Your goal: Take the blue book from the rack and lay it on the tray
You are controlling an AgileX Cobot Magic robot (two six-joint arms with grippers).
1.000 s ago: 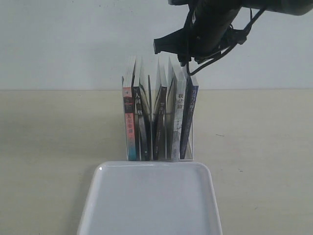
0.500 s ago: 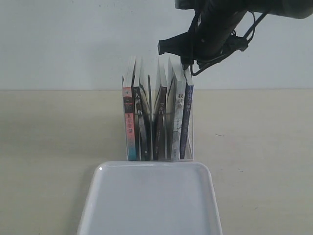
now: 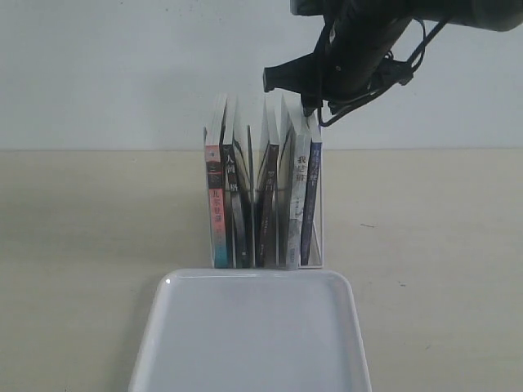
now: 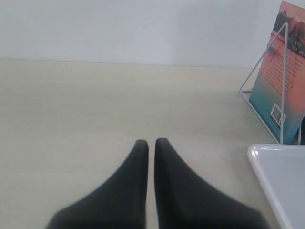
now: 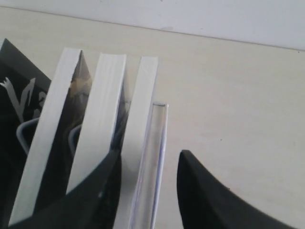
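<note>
Standing upright in the last slot at the right-hand end of the rack (image 5: 156, 143), the blue book (image 3: 312, 196) turns its spine toward the tray (image 3: 253, 343) and has not yet been lifted. The right fingers (image 5: 214, 200) hang just over its top edge, spread apart and clamped on nothing. In the right wrist view one finger sits on the side of the grey-white-spined book (image 3: 299, 184) and the other reaches past the rack's open wire end frame, so both the blue book's page edge and that frame lie in the gap. That looks like the main risk: closing from here could pinch wire together with paper, and a lift would then drag or tip the whole rack. A thin paperback held by its top may also swing or slip, and the close-packed neighbour could ride up with it. Above the books the air is free, and open bench (image 3: 425, 245) lies to the right. The tray's far rim sits close against the rack's base; whether they touch I cannot tell. The left fingers (image 4: 128, 191) rest together, well above the bench and well to the left of the rack.
</note>
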